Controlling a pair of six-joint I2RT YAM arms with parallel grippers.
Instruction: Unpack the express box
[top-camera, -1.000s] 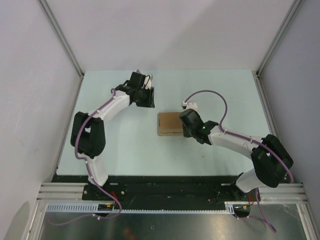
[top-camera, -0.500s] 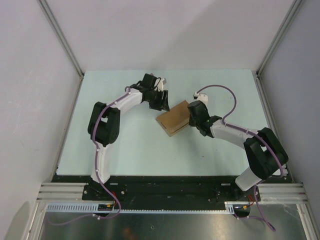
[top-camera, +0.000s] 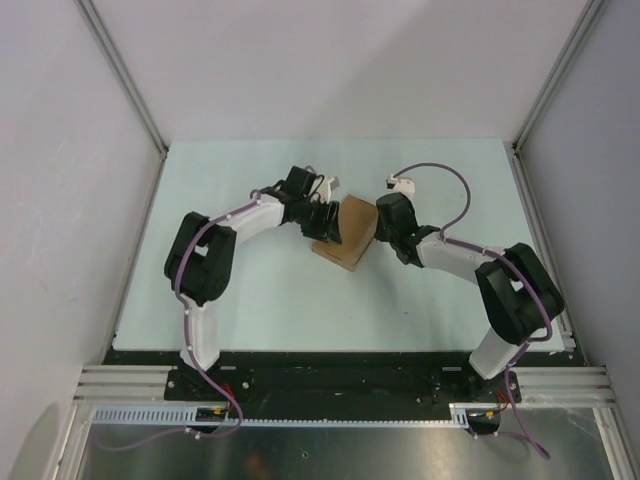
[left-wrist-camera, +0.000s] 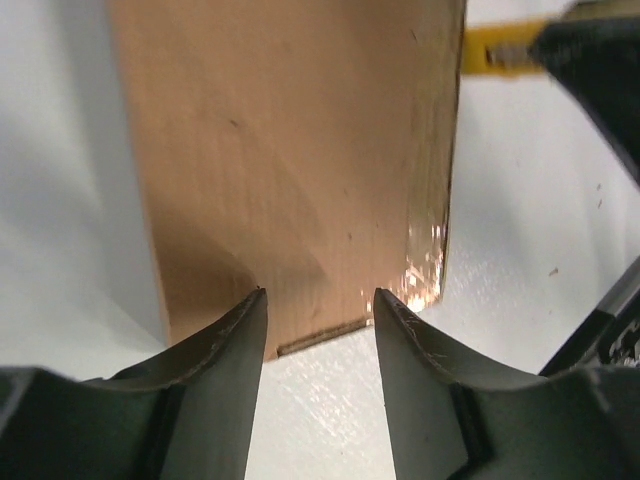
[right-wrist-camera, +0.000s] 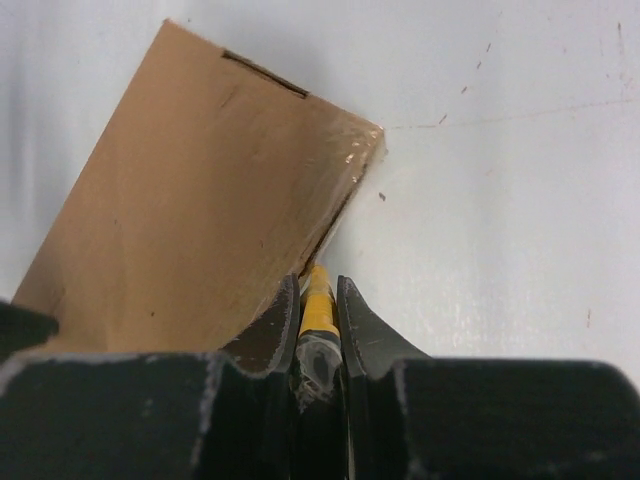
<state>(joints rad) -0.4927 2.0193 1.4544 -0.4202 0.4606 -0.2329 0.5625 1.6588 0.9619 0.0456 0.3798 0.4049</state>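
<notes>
your left gripper (left-wrist-camera: 320, 300) is open, fingers spread at the box (left-wrist-camera: 290, 150) edge, mid table (top-camera: 220, 290); your right gripper (right-wrist-camera: 318, 287) pinches the knife (right-wrist-camera: 318, 312) against the box's side.

The left arm folds up from its base at 7 o'clock and reaches toward 3 o'clock, with the left gripper (top-camera: 327, 222) held low and its jaws parted. The right arm, based at 5 o'clock, stretches toward 10 o'clock, and the right gripper (top-camera: 384, 236) is clamped tight on a thin yellow tool (right-wrist-camera: 318, 300). The two grippers face each other, near together.
</notes>
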